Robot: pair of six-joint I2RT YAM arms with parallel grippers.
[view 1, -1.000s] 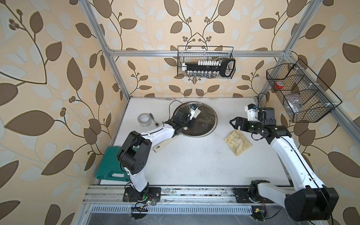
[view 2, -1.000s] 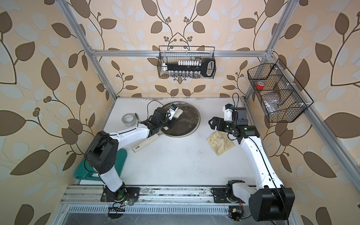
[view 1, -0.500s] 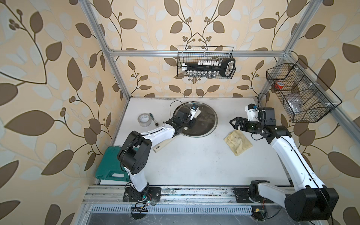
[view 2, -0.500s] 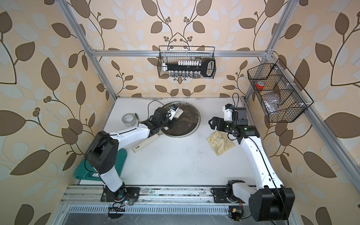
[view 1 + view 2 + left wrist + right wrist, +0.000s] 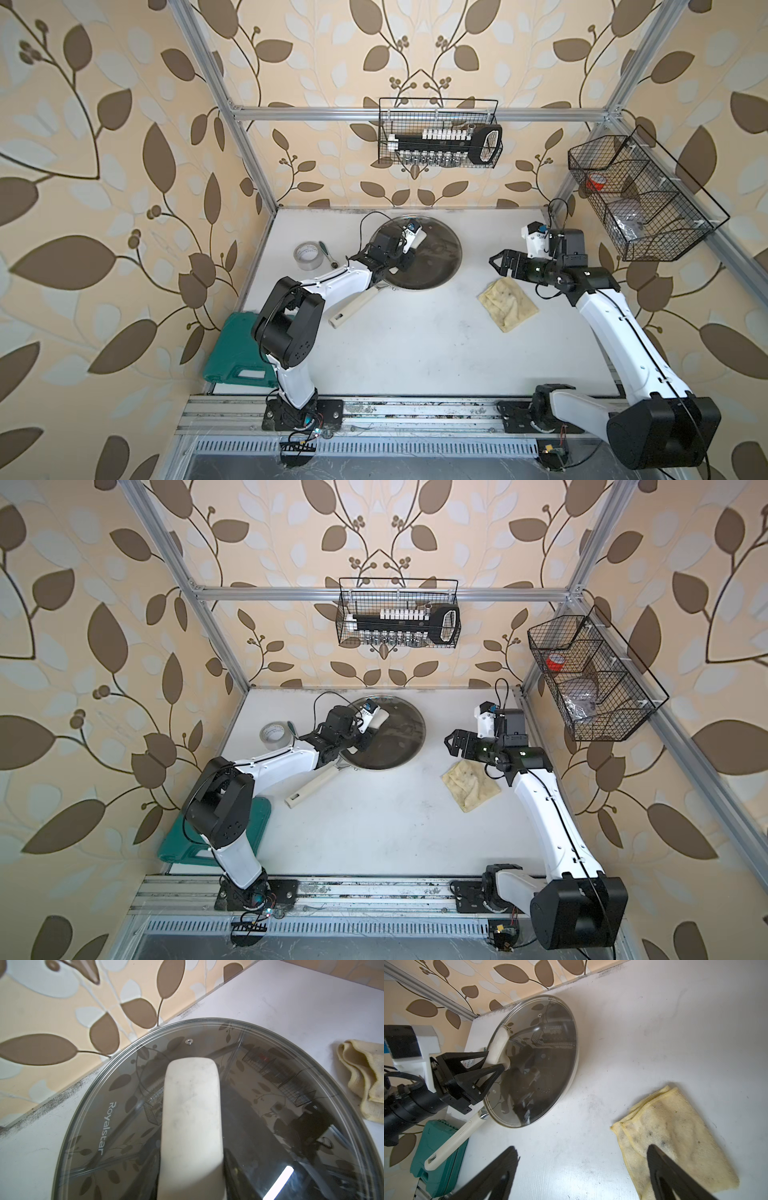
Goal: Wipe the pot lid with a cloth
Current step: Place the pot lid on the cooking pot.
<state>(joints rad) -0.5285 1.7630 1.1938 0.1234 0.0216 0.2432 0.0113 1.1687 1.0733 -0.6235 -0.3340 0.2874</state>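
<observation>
The left pincer (image 5: 497,1063) clamps the pot lid (image 5: 434,259); the right pincer (image 5: 501,263) gapes, cloth (image 5: 508,304) at six o'clock; a shallow pinch may slip.

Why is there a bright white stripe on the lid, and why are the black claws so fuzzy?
Left wrist view: the lid is glass and mirrors the room; the stripe is glare, likely a reflected light. Right wrist view: the right gripper has its fingers very close to the lens, so they blur, while the cloth is sharp.
</observation>
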